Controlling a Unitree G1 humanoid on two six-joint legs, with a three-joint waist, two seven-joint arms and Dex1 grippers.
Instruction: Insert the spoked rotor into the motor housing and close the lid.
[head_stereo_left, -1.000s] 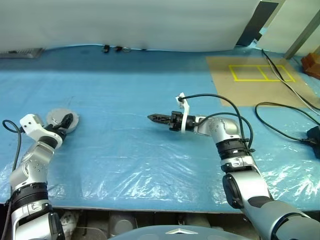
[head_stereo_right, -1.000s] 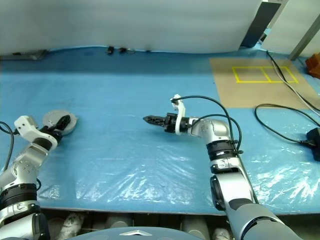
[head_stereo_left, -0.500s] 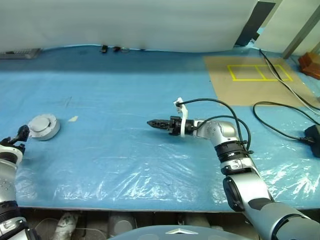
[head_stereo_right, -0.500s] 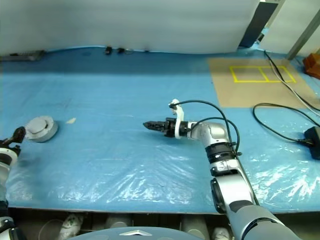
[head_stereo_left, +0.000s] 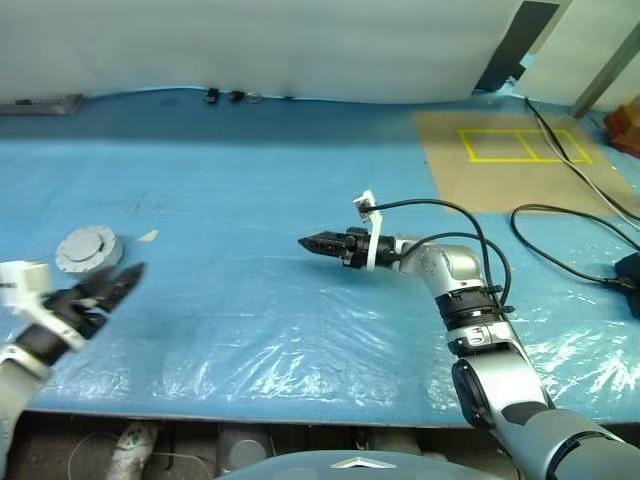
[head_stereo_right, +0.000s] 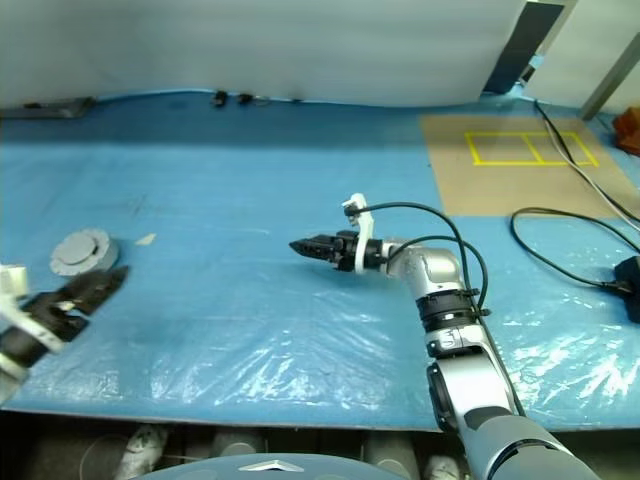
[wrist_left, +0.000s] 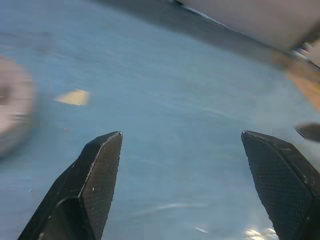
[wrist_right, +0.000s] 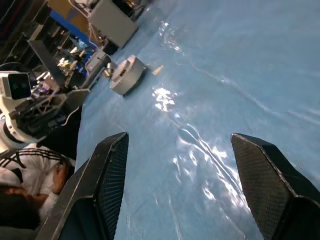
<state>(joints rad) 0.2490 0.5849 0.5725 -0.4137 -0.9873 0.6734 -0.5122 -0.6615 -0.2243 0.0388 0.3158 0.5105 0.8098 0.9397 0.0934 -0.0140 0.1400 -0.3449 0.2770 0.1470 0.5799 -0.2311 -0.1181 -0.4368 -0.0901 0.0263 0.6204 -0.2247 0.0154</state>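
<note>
Lid (head_stereo_left: 88, 248), plain gray face up with its raised centre showing, sits closed on the motor housing (head_stereo_right: 88, 262) near the left end of the blue plastic-covered table (head_stereo_left: 250, 200), a small tan scrap (head_stereo_left: 147, 236) just beside it. Left gripper (head_stereo_left: 128, 278) hovers near the puck, fingers spread wide and empty. Right gripper (head_stereo_left: 308, 242) points left over mid-table, well apart, jaws parted around nothing.
</note>
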